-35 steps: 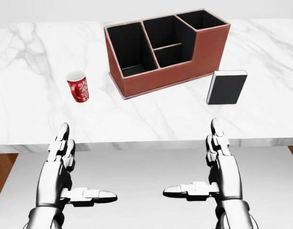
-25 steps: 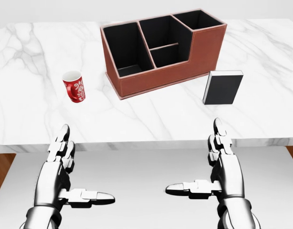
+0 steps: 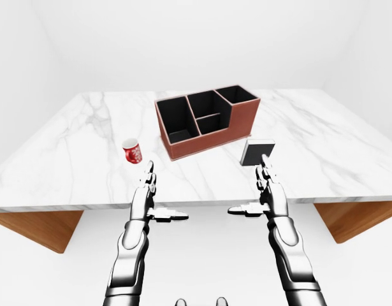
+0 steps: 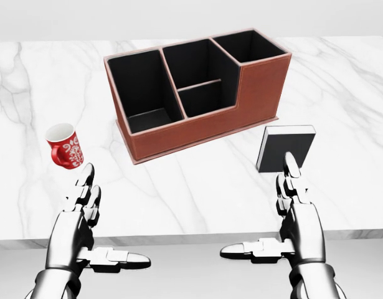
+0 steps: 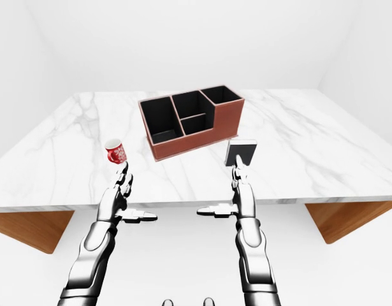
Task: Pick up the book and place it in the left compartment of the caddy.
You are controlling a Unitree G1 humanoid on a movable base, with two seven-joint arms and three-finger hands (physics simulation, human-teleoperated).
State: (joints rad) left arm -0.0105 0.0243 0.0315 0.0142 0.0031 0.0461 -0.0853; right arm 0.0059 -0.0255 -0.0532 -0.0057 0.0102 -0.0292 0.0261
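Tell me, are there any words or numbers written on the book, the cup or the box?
None can be read.
The book: plain black cover, no title showing.
The red cup: only a white swirly pattern, not letters.
The brown caddy: bare walls, no label or brand.
The marble table: only grey veins.

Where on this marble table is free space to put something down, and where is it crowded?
The table is bare at its wide left part beyond the mug, at the right past the book, and in the strip between mug and book below the caddy. It is tightest between caddy and book, near the right robot hand.
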